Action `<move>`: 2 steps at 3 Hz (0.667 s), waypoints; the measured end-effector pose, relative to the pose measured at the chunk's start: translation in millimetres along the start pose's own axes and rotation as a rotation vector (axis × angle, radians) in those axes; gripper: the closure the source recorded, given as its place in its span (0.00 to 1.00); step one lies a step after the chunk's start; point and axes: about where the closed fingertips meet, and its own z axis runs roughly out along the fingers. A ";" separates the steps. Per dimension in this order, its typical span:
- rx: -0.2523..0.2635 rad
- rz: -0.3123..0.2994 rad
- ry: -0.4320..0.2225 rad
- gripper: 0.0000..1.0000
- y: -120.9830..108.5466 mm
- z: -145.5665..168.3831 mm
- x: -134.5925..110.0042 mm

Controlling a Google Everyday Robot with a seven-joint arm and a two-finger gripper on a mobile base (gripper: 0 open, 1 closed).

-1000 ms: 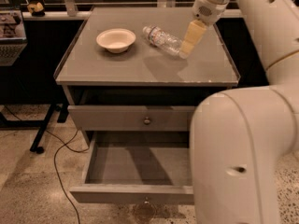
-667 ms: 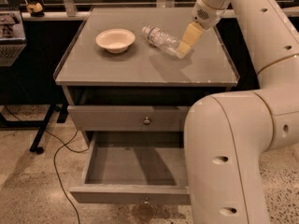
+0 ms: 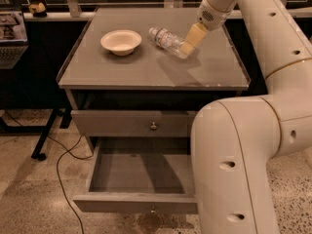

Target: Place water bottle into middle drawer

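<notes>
One gripper [image 3: 186,48], cream-coloured and blunt, on a smooth white jointed arm [image 3: 234,169], tip held above the base end of the water bottle [image 3: 165,37]. Whether it is parted or closed cannot be told from this angle.

Water bottle: clear crinkled plastic, white cap, lying on its side on the table [image 3: 146,74], a flat matt grey top.

One bowl [image 3: 121,41], pale and round, just left of the bottle.

Upper drawer [image 3: 117,123], grey with a metal knob, closed.

Middle drawer [image 3: 131,177], grey and shallow, pulled out.

Against 0.7 s ago: gripper slightly nearer the bottle; bottle and bowl unmoved.
</notes>
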 end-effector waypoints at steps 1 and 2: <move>-0.013 0.005 -0.029 0.00 3.4 12.3 -17.6; -0.043 0.012 -0.040 0.00 10.1 28.2 -29.1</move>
